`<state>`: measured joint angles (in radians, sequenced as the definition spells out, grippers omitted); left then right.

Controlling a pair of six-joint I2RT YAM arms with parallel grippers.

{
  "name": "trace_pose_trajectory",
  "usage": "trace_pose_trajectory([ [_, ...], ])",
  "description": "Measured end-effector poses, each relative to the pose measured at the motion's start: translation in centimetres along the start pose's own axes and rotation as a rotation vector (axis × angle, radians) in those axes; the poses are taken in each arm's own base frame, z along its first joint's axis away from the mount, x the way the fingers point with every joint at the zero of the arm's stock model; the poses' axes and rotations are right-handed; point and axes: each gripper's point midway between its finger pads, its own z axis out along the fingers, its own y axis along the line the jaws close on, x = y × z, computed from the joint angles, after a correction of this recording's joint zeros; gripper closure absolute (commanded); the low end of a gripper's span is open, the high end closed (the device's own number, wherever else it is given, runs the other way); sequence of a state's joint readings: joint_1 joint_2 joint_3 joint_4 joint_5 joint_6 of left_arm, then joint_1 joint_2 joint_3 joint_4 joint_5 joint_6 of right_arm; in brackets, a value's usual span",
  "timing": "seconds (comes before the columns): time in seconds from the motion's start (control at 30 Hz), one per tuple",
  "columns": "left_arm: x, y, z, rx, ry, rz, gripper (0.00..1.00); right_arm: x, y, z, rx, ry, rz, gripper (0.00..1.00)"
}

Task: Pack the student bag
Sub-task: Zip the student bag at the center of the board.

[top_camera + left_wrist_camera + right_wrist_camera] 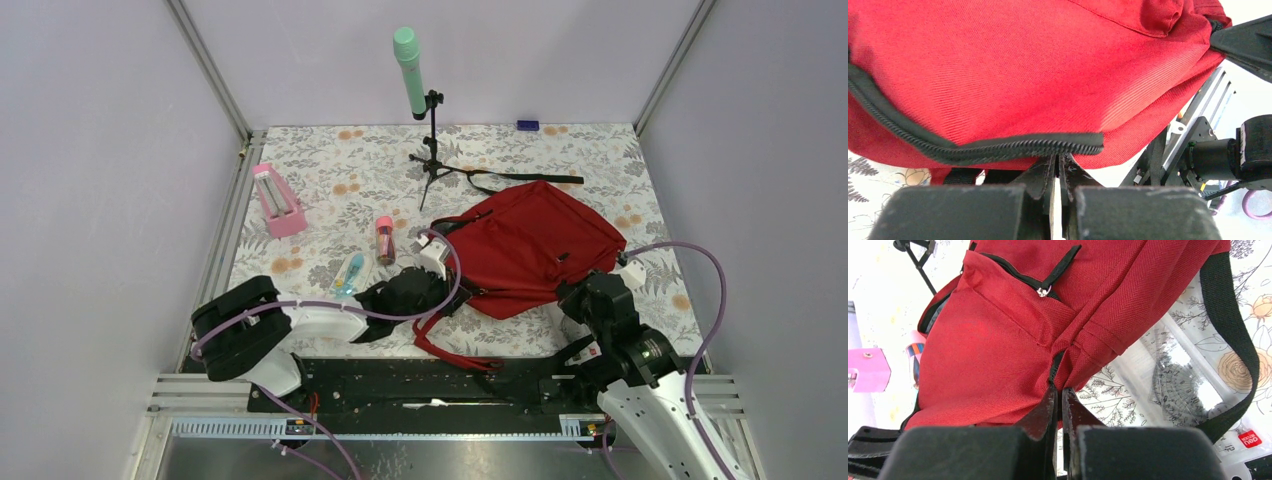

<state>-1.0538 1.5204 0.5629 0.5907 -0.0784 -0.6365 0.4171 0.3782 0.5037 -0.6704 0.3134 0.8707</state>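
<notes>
on the floral-print table cover [330,170], a little toward 3 o'clock of its middle, lies the large soft dark-red fabric student bag [530,245]. its red shoulder straps [450,352] trail toward 6 o'clock over the near edge, and a thin black strap [520,179] runs along its 12 o'clock side.

the left gripper [1058,162] is at the bag's 9 o'clock corner. its fingers are pressed together, tips tucked under the black zipper edge [998,149], pinching the bag's lip, with red cloth filling the wrist view above them.

the right gripper [1060,395] meets the bag at about its 5 o'clock edge. its jaws are clamped on a fold of red fabric where a seam and a zipper end come together. at 3 o'clock in that wrist view a black webbing strap [1233,325] curves down beside a clear plastic ruler-and-protractor set [1178,385] lying on the cover.

toward 10 o'clock on the table stands a pink wedge-shaped case [278,200]. at 12 o'clock a mint-green cylinder [408,58] sits on a small black tripod [432,155]. a small pink tube [384,240] and a turquoise item [350,270], too small to identify, lie between the pink case and the bag. a small dark-blue block [527,125] rests at the far edge, near 1 o'clock.
</notes>
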Motion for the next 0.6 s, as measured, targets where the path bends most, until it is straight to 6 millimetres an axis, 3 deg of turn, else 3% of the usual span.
trace_pose_trajectory([
  [0.27,-2.6,0.4,-1.1,-0.023,-0.059,0.003,1.0,-1.0,-0.8,0.1,0.036,-0.057,-0.03,1.0],
  [0.6,-4.1,3.5,-2.9,-0.088,-0.106,-0.011,1.0,-1.8,-0.8,-0.1,0.028,-0.097,-0.054,1.0],
])
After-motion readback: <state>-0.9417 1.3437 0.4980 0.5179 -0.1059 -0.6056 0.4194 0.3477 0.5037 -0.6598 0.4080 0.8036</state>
